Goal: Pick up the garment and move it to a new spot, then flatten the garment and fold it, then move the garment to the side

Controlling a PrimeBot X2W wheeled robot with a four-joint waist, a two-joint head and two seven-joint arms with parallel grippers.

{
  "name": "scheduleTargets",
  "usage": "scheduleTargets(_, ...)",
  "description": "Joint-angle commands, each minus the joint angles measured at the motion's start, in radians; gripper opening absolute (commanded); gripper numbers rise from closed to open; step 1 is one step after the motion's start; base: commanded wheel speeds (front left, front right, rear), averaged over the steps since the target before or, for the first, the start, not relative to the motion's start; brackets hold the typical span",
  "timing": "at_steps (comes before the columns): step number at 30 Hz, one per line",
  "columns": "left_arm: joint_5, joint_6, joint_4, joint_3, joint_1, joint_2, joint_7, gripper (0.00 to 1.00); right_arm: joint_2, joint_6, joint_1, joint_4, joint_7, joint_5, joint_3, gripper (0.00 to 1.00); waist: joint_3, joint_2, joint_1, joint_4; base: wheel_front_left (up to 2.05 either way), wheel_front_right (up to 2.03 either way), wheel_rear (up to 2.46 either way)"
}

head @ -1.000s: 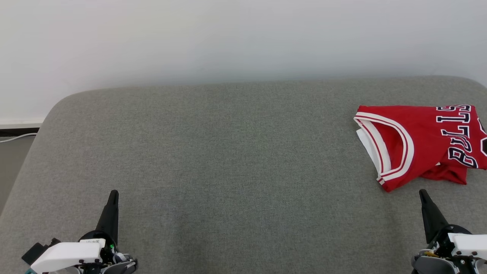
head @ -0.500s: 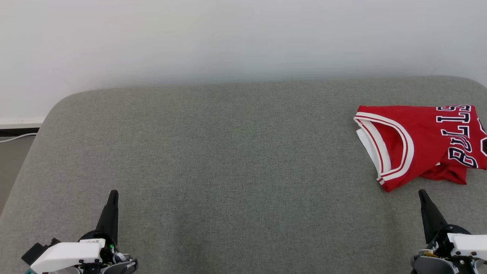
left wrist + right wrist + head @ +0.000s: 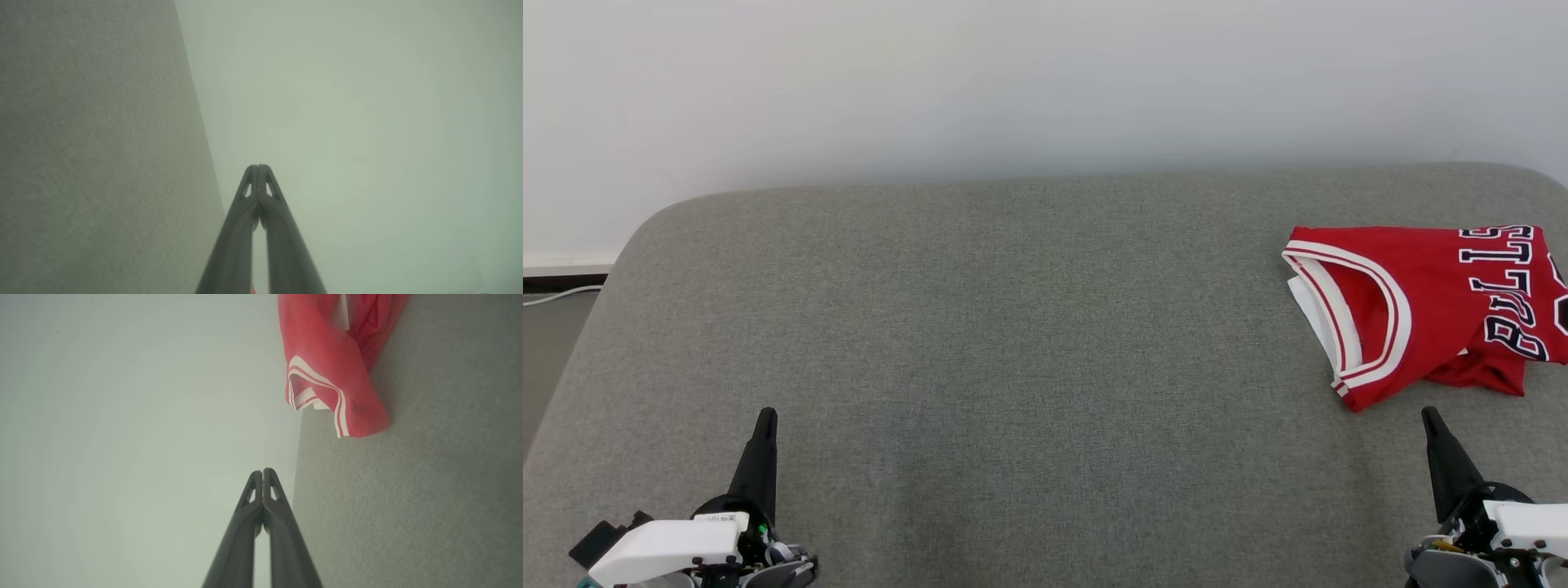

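The garment (image 3: 1429, 310) is a red jersey with white trim and dark lettering, lying folded at the right side of the grey cushioned surface (image 3: 1029, 343); its right part runs off the head view. Its striped corner (image 3: 327, 375) shows at the top of the right wrist view. My right gripper (image 3: 1429, 415) is shut and empty, just in front of the jersey's near edge without touching it; its tips (image 3: 262, 471) meet in the right wrist view. My left gripper (image 3: 765, 415) sits at the lower left, shut and empty, tips together (image 3: 258, 167), far from the jersey.
A pale wall (image 3: 1013, 82) rises behind the surface. The surface's rounded left edge drops to a floor strip with a cable (image 3: 560, 296) at far left. Bare grey fabric stretches between the two grippers.
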Motion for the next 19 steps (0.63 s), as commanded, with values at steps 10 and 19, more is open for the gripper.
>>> scheduleTargets(10,0.003,-0.008,-0.023,0.033,-0.057,0.008,0.007,0.00,-0.011,0.000,-0.045,-0.025,0.011,-0.011,0.016,0.00,0.000,0.0000,0.0000,0.000,0.00,0.00,0.00)
scheduleTargets(19,0.004,-0.008,-0.023,0.033,-0.058,0.008,0.007,0.00,-0.010,0.000,-0.045,-0.025,0.012,-0.012,0.015,0.00,0.000,0.0000,0.0000,0.000,0.00,0.00,0.00)
